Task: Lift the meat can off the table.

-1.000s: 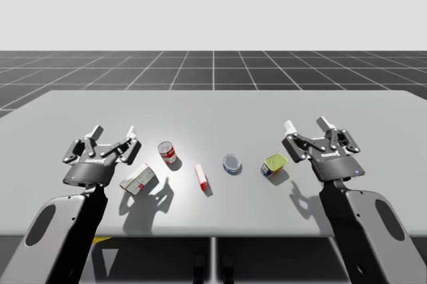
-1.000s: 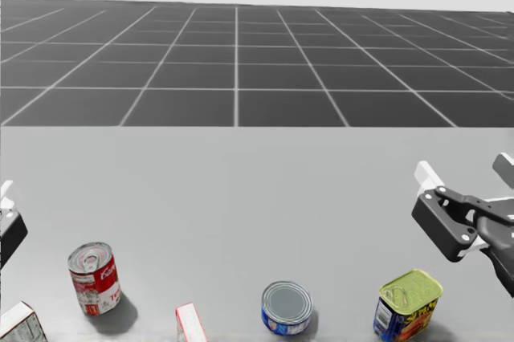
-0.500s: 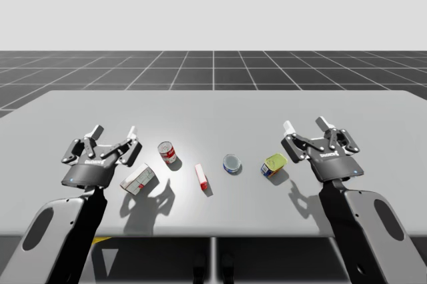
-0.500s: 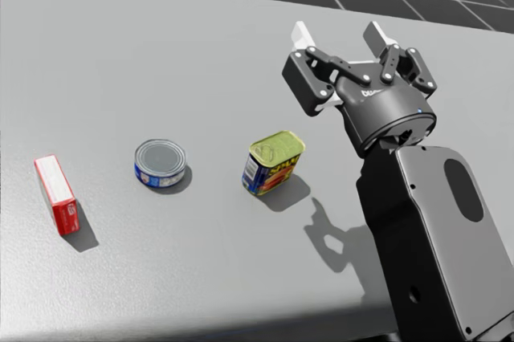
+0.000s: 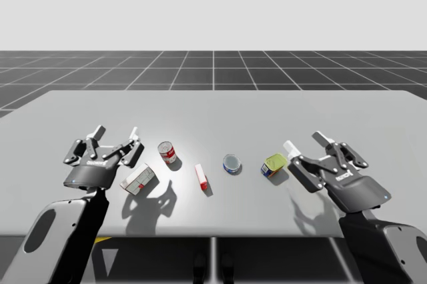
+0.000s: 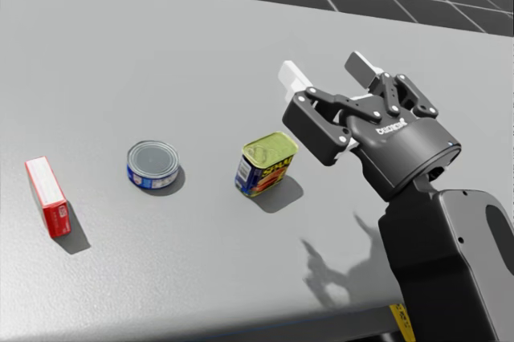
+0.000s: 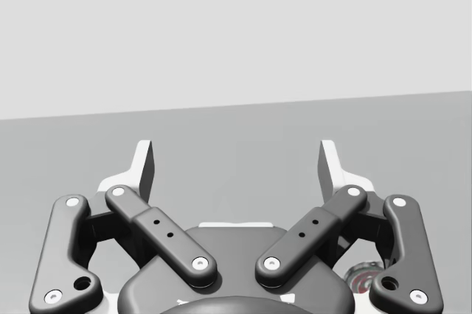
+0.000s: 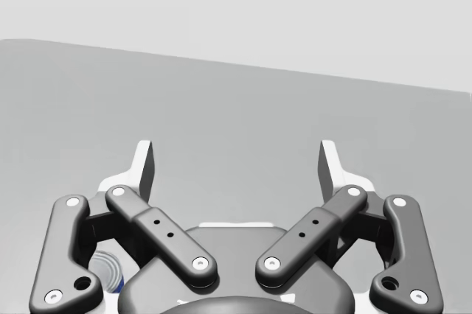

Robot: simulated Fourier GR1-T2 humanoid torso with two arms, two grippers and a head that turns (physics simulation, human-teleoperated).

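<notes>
The meat can (image 5: 273,164) (image 6: 265,164) is a rounded rectangular tin with a yellow-green top and blue and red sides. It stands on the grey table (image 5: 213,107), right of centre. My right gripper (image 5: 305,141) (image 6: 326,71) (image 8: 236,163) hovers open just to the right of the can, a little above it and not touching it. Nothing is between its white fingertips. My left gripper (image 5: 116,131) (image 7: 236,163) is open and empty at the left of the table, far from the can.
A flat round blue can (image 5: 231,163) (image 6: 152,164) lies left of the meat can. Further left come a small red box (image 5: 201,176) (image 6: 47,196), a red and white can (image 5: 167,153) and a grey-white box (image 5: 139,179) close to the left gripper.
My right arm has drawn back toward the table's front edge and tilted, its gripper still open beside the meat can. My head turned down and right a second ago. The left arm barely moved.
</notes>
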